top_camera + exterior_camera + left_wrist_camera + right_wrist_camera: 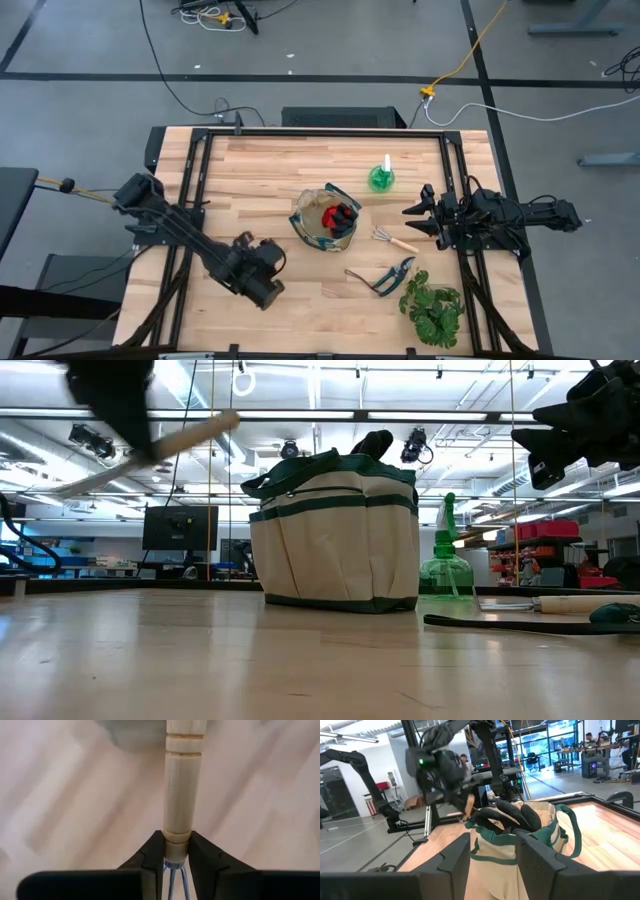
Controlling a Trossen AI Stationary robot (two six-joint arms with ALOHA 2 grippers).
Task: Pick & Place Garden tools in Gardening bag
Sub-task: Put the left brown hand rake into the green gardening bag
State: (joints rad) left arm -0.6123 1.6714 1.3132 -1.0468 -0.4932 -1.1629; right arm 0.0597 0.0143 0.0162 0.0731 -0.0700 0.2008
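Observation:
My left gripper (176,845) hangs above the table's near left part (262,285), shut on a wooden-handled hand rake (190,435) that is up in the air. To its right stands the tan gardening bag with green trim (305,225), red and black gloves (342,215) sticking out of its top. A second hand rake (393,240), the pruning shears (385,278) and the green spray bottle (381,178) are on the table right of the bag. My right gripper (410,218) waits open at the right edge, level, pointing at the bag (540,835). My left gripper pinches the rake between its two fingers at the handle's metal end (176,837), where the wire tines come out. The handle runs on away from the fingers, crosswise to them. The rake is lifted clear of the table and tilted, handle end (225,420) higher than the tines (85,482).
A leafy green plant (435,308) sits at the near right corner. Black rails (190,180) run along the table's left and right sides. Bare wood lies between my left gripper and the bag.

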